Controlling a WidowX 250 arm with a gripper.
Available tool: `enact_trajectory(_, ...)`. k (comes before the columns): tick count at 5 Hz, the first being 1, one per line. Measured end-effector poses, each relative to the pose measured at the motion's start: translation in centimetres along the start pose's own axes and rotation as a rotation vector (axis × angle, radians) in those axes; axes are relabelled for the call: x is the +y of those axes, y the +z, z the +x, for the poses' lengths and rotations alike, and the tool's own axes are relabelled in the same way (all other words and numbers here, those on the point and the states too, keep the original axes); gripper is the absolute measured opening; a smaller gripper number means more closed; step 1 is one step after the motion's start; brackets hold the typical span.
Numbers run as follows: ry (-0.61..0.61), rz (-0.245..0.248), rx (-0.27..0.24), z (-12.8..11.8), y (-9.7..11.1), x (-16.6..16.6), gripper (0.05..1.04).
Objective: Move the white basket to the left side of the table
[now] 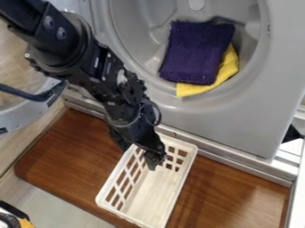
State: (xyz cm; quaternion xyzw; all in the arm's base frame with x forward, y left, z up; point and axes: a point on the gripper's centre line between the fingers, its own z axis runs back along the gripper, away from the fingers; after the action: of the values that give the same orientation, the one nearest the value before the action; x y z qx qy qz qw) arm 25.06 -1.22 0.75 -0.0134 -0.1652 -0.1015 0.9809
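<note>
Closest to the lens, the black arm (77, 58) slants in from the upper left, which puts the gripper (146, 159) low over the far left corner of the white basket (159, 191). That corner seems a sensible place to work from: the basket stands upright and open-topped, so its rim and slotted side wall offer something thin to pinch. Whether the jaws are spread or closed I can't tell from where I sit, nor whether they have hold of the wall or merely hang beside it, so I'd confirm the grip before pulling. The basket sits around the middle of the wooden tabletop (68, 149), its far end close to the grey machine (238, 116), its length running at a slant towards the front edge. I judge the task to be at the grasping step, the basket not yet on the left side. Taking it by the left wall should suit a leftward move, though with the hold at one end it may swing round, and its near corner could slip over the front edge. Inside the machine's drum, a purple cloth (193, 53) lies over a yellow cloth (229, 69), both tucked well out of the basket's way.
</note>
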Motion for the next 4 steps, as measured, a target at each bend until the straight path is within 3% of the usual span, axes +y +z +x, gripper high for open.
enact_trajectory(1,0.009,-0.005,0.015,-0.2,-0.2,-0.2,1.000)
enact_trajectory(3,-0.027,-0.084,-0.045,1.2,2.1,-5.2,1.000)
enact_trajectory(4,-0.016,-0.094,0.000,1.2,2.5,-6.2,1.000)
